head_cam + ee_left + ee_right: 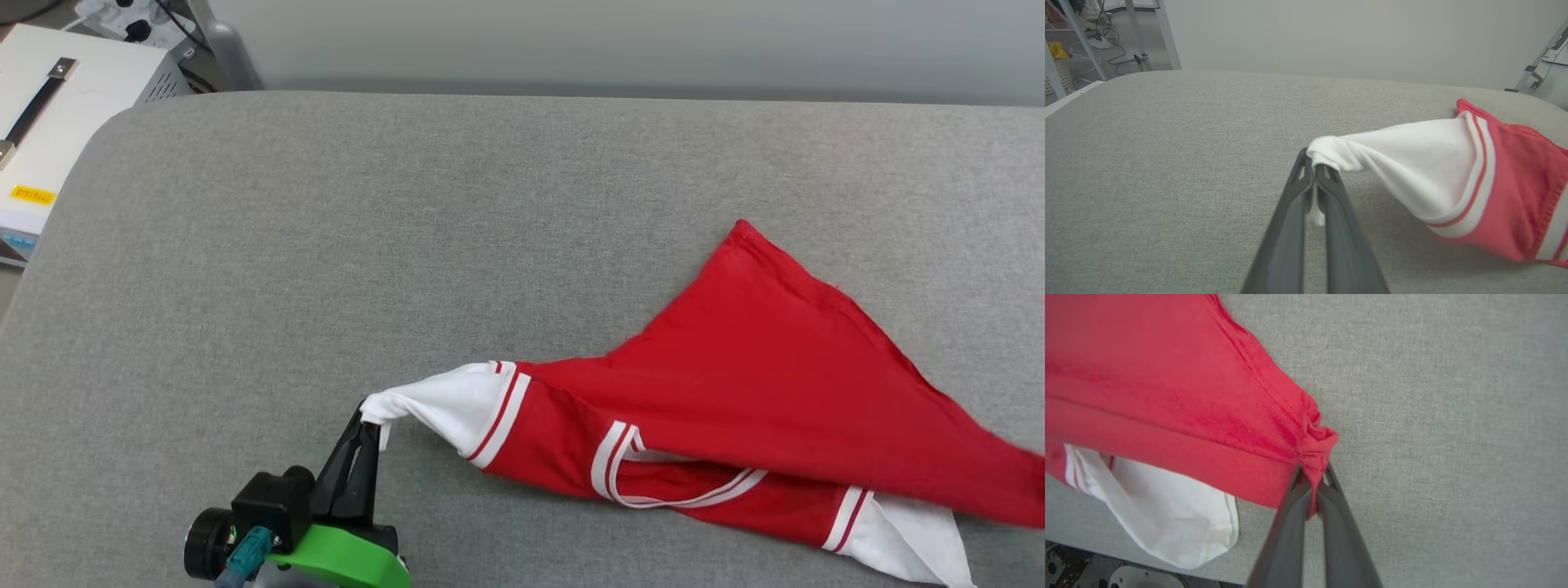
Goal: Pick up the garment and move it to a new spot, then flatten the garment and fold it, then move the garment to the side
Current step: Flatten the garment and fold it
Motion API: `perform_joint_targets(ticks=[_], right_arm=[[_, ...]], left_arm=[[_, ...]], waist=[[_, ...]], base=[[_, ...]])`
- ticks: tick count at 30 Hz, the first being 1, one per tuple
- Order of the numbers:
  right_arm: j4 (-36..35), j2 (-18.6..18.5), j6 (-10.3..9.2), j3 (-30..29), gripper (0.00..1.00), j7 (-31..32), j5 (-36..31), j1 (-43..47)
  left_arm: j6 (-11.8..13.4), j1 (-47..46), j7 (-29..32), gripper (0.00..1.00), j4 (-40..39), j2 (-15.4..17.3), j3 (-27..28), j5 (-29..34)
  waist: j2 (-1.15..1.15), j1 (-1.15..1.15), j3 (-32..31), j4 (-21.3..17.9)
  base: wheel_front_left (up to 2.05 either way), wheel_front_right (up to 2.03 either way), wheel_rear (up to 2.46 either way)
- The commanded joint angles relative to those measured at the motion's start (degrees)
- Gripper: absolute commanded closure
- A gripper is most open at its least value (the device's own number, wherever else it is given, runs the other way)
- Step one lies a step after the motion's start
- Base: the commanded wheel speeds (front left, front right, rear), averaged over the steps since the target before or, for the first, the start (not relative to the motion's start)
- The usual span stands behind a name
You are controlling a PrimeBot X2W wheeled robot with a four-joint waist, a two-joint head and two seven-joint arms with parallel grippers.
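Garment (735, 392) across grey table (408, 245) | white box (82, 106) beside far-left corner

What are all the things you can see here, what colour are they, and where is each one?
red jersey T-shirt with white short sleeves and striped trim: one, red and white, stretched across the near right part of the surface.
padded grey fabric surface: one, grey, underneath the T-shirt.
white box-shaped machine with a black handle: one, white with a yellow sticker, past the surface's far left corner.
pale metal frame legs: several, light grey, on the floor behind the surface.
left pincer: one, dark fingers on a green mount, near left, shut on the tip of a white sleeve.
right pincer: one, dark fingers, shut on a bunched red corner of the T-shirt.
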Motion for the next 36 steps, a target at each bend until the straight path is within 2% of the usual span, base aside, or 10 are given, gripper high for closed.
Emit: perform_joint_targets(ticks=[1, 6, 13, 14, 15, 21, 26, 31, 36], right_arm=[[-0.44, 1.16, -0.04, -0.67, 1.0, 0.42, -0.73, 1.85], [1.08, 8.26, -0.04, -2.22, 1.0, 1.44, -3.08, 7.08], [3.52, 12.37, -0.04, -2.63, 1.0, 0.42, -5.27, 7.69], [3.04, 12.53, -0.04, -3.32, 0.28, -0.33, -5.56, 7.38], [2.42, 12.58, -0.04, -3.96, 0.0, -0.99, -5.77, 7.1], [-7.46, 11.4, -0.04, -10.28, 0.0, -4.44, -7.61, 4.3], [-15.02, 9.1, -0.04, -11.69, 0.0, -1.8, -9.17, -1.78], [-17.52, 5.98, -0.04, -6.33, 0.0, 4.06, -10.46, -12.14], [-13.49, 3.66, -0.04, 4.01, 0.0, 13.46, -10.94, -24.82]], left_arm=[[0.12, 0.73, -0.34, 1.0, 0.14, 0.28, 0.29, 0.22], [-0.2, 0.21, -0.34, 1.0, 0.69, 0.15, 0.42, 0.54], [-0.5, 0.17, -0.34, 1.0, 1.32, -0.1, 0.64, 0.86], [-0.53, 0.24, -0.34, 1.0, 1.38, -0.14, 0.67, 0.91], [-0.56, 0.29, -0.34, 1.0, 1.42, -0.17, 0.67, 0.96], [-0.87, 0.25, -0.34, 1.0, 1.35, -0.4, 0.04, 1.48], [-1.06, -0.1, -0.34, 1.0, 0.86, -0.69, -0.7, 1.82], [-1.24, -1.2, -0.34, 1.0, 0.46, -0.99, -1.6, 2.2], [-1.47, -2.99, -0.34, 1.0, 0.17, -1.5, -3.13, 2.63]], waist=[[-0.01, 0.0, -0.26, -0.34], [-0.01, 0.0, 0.46, 0.12], [-0.01, 0.0, 0.01, 0.23], [-0.01, 0.0, -0.17, 0.18], [-0.01, 0.0, -0.33, 0.16], [-0.01, 0.0, -1.26, 1.09], [-0.01, 0.0, -0.79, 2.39], [-0.01, 0.0, 0.6, 3.89], [-0.01, 0.0, 2.54, 5.95]], base=[[0.0, 0.0, 0.0], [0.0, 0.0, 0.0], [0.0, 0.0, 0.0], [0.0, 0.0, 0.0], [0.0, 0.0, 0.0], [0.0, 0.0, 0.0], [0.0, 0.0, 0.0], [0.0, 0.0, 0.0], [0.0, 0.0, 0.0]])
